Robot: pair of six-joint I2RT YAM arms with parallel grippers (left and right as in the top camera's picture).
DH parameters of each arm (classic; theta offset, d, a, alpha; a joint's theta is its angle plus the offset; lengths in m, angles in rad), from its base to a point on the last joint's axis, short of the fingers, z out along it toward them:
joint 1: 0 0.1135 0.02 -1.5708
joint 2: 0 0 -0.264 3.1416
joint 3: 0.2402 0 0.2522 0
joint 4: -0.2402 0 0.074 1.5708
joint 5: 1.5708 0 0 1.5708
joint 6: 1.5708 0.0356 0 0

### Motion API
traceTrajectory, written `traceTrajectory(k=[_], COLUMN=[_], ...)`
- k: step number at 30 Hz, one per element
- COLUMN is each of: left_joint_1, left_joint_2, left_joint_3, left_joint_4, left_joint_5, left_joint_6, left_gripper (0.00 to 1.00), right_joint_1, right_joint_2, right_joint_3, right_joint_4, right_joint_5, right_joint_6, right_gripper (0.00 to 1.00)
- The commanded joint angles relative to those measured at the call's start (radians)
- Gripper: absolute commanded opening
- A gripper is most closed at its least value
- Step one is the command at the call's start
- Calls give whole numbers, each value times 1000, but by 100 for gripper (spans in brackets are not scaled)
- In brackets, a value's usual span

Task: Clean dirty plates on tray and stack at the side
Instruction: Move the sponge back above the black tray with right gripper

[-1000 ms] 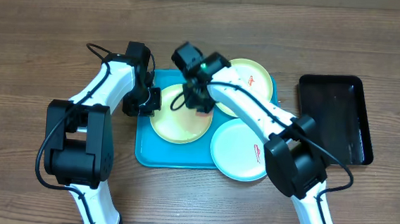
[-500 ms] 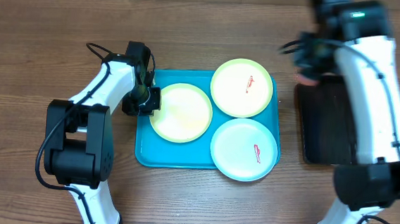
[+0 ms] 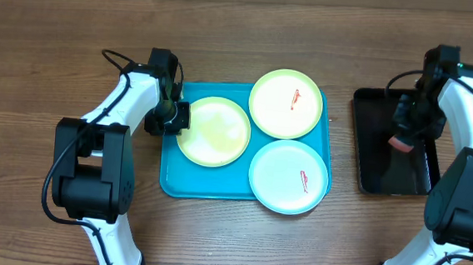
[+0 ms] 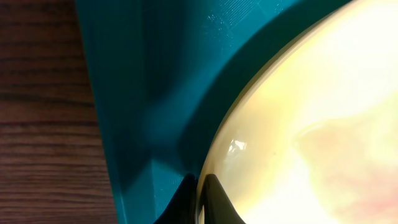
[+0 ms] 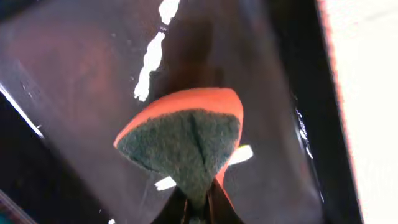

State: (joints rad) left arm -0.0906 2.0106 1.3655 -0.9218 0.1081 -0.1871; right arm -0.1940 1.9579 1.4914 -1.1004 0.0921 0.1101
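Note:
Three plates lie on the teal tray [image 3: 171,178]. The left yellow-green plate [image 3: 214,132] shows no smear. The far yellow-green plate [image 3: 285,103] and the light blue plate [image 3: 289,176] each carry a small red smear. My left gripper [image 3: 173,120] is shut on the left plate's rim at the tray's left wall. In the left wrist view its gripper [image 4: 200,193] pinches that plate [image 4: 311,124] above the tray [image 4: 155,93]. My right gripper [image 3: 405,128] hangs over the black tray [image 3: 376,159], shut on an orange sponge [image 5: 186,140] with a dark green scouring face.
The glossy black tray stands to the right of the teal tray, with a strip of wooden table [image 3: 342,157] between them. Both arm bases stand at the near edge.
My right arm has swung from over the left plate across to the black tray, carrying the sponge. The left arm and the plates have not moved.

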Motion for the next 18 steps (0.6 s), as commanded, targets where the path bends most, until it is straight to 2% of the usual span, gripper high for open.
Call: traceTrajectory(k=[1, 10, 18], left_joint_1=[7, 7, 7], left_joint_2=[14, 13, 13], left_joint_3=[-9, 18, 29], left_joint_4=[11, -3, -11], left_joint_5=[-45, -45, -50], left_joint_6=[29, 34, 34], left_gripper=[4, 4, 4], right_joint_1=[-1, 2, 37], right_joint_2=[-14, -15, -98], right_joint_3=[-88, -135, 48], right_joint_4=[87, 122, -25], right_joint_5=[-46, -80, -154], right_joint_6=[-144, -159, -136], right_gripper=[5, 4, 4])
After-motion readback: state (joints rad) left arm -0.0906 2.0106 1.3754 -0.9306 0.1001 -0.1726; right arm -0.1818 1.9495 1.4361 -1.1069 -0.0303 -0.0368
